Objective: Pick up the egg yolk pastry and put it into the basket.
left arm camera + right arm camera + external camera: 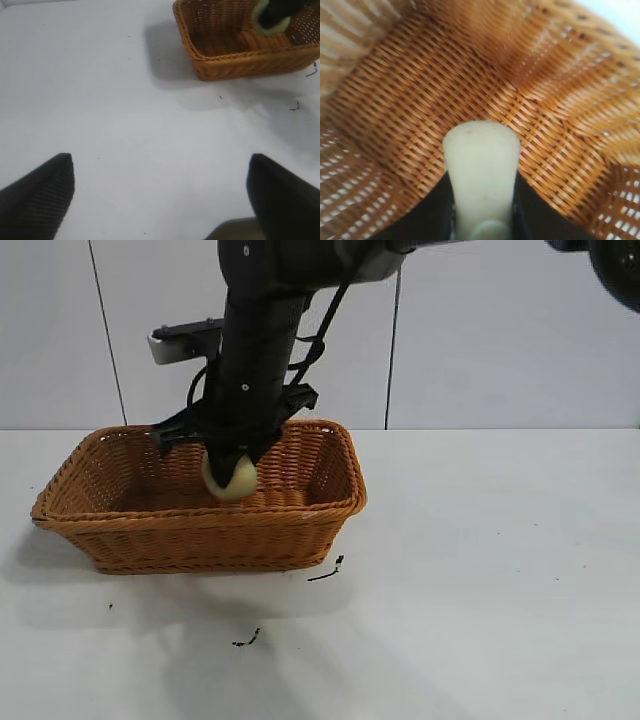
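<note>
The orange-brown wicker basket (200,530) stands on the white table at the left. My right gripper (230,468) reaches down into it and is shut on the pale yellow egg yolk pastry (231,478), held above the basket floor. In the right wrist view the pastry (481,170) is squeezed between the two black fingers (532,212), with the woven basket floor (420,100) close below. My left gripper (160,190) is open and empty over bare table, apart from the basket (235,60); the pastry (270,22) shows there inside the basket.
Small dark scraps lie on the table in front of the basket (328,570) and nearer the front (248,638). The white table (500,570) stretches to the right of the basket. A grey wall stands behind.
</note>
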Controlling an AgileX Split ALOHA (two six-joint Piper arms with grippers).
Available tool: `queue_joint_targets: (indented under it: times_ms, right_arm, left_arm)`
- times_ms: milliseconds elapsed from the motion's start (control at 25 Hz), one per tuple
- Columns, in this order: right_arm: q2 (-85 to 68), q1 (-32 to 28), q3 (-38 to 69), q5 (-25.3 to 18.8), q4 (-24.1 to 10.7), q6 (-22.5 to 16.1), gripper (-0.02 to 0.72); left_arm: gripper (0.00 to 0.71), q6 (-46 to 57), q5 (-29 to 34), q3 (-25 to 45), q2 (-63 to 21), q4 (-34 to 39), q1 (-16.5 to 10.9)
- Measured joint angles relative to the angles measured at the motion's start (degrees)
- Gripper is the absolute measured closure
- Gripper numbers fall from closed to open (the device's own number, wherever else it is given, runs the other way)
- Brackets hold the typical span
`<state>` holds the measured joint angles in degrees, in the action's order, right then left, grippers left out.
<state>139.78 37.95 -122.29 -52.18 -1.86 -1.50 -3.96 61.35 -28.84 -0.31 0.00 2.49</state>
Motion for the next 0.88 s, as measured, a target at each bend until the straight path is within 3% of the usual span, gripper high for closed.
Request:
queue_joint_targets:
  times_ms: [120,400,880]
  right_arm:
    - [-0.71,0.00,-1.76,-1.46,-0.64,0.00,0.036]
    - [-2.79,-2.62,-11.25,-8.78,-1.23,-1.35,0.010]
    - [-2.79,-25.42,-14.23,-14.63,-1.64,-1.52,0.010]
  left_arm:
    - [0.014,0.00,0.00,0.00,0.00,0.00,0.00]
    - [0.014,0.00,0.00,0.00,0.00,0.00,0.00]
    - [0.014,0.00,0.00,0.00,0.00,0.00,0.00]
